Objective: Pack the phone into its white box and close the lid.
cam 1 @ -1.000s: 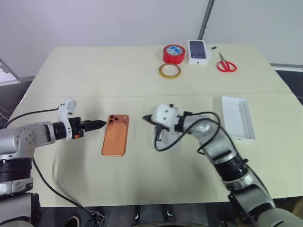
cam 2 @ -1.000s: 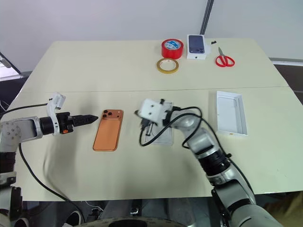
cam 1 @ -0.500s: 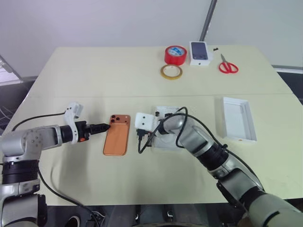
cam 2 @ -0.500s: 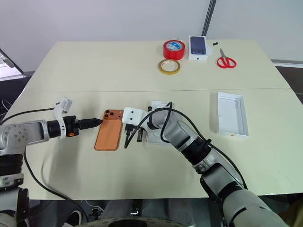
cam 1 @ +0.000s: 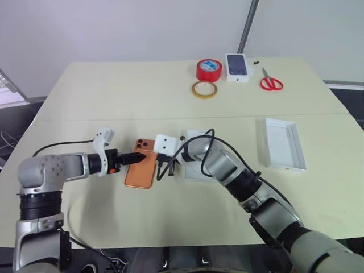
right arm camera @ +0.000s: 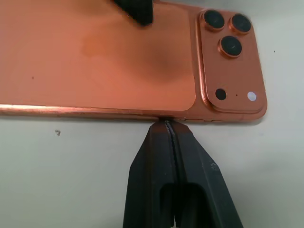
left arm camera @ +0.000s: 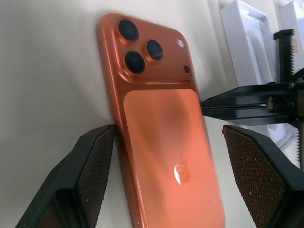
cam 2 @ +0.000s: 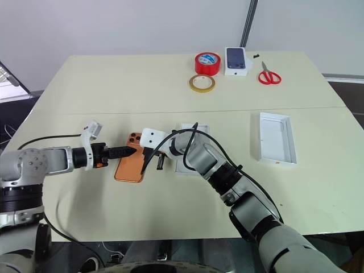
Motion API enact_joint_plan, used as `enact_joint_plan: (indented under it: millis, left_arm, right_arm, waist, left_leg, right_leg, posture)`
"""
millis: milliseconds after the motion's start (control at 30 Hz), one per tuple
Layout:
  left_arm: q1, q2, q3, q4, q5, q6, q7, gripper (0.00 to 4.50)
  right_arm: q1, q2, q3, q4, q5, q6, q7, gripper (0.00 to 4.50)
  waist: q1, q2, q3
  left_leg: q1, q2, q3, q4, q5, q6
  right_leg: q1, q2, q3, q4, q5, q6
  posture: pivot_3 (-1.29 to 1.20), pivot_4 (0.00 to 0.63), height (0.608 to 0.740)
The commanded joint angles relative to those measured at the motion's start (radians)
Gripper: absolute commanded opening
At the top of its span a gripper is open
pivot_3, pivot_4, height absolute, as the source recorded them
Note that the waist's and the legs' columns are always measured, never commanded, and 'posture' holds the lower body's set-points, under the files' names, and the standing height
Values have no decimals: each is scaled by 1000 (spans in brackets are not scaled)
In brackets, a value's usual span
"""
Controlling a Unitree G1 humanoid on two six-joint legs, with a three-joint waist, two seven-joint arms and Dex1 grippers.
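- The phone lies back-up on the table, well left of the white box.
- Left pincer stands spread astride it, seemingly to grasp it.
- Right pincer, pressed together, braces its edge, probably steadying it.

The phone has a gripper tight on one side only. The table beyond it is bare up to the tape rolls.
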Motion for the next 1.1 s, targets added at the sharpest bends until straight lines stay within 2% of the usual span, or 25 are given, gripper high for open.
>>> enact_joint_plan:
  millis: [33,133,233,400,600,967,1067,1100]
  left_arm:
    - [23,-69,-58,-8,-48,114,3,3829]
    - [19,-83,-59,-32,-46,122,12,3829]
    - [-6,-104,-8,19,-8,104,60,3829]
    - [-7,-67,22,41,-12,96,45,3829]
    - [-8,-52,53,53,-25,112,49,986]
    - [-15,-79,134,85,-61,165,59,986]
    - [-26,-99,182,107,-65,180,70,137]
    - [-28,-104,194,113,-65,183,75,45]
  right_arm:
    - [7,21,17,8,5,-21,2,38]
    - [13,14,15,10,3,-26,0,38]
    - [15,10,16,7,-3,-37,-6,38]
    - [23,8,6,4,1,-45,-9,38]
    - [31,5,8,3,-4,-53,-11,0]
    - [35,6,4,14,-13,-98,-31,0]
    - [34,6,-6,15,-14,-121,-50,0]
    - [35,7,-10,16,-13,-133,-58,0]
  waist:
    - [0,0,0]
    - [0,0,0]
    - [0,0,0]
    - [-2,0,0]
    - [-5,-1,0]
    - [-16,-1,1]
    - [-18,-2,2]
    - [-21,-2,2]
  left_leg:
    - [0,0,0,0,0,0]
    - [0,0,0,0,0,0]
    - [0,0,0,0,0,0]
    - [0,0,0,0,0,0]
    - [-2,0,0,-1,0,-1]
    - [-3,0,0,-2,0,-1]
    - [-3,0,0,-2,0,-1]
    - [-3,0,0,-2,0,-1]
  right_leg:
    - [0,0,0,0,0,0]
    - [0,0,0,0,0,0]
    - [0,0,0,0,0,0]
    - [-1,0,0,0,0,0]
    - [-3,0,0,0,0,0]
    - [-4,0,0,0,0,0]
    - [-4,0,0,0,0,0]
    - [-4,0,0,0,0,0]
  posture:
    - [0,150,740]
    - [0,150,740]
    - [0,150,740]
    - [0,150,740]
    - [0,150,740]
    - [0,150,740]
    - [0,150,740]
    - [0,150,740]
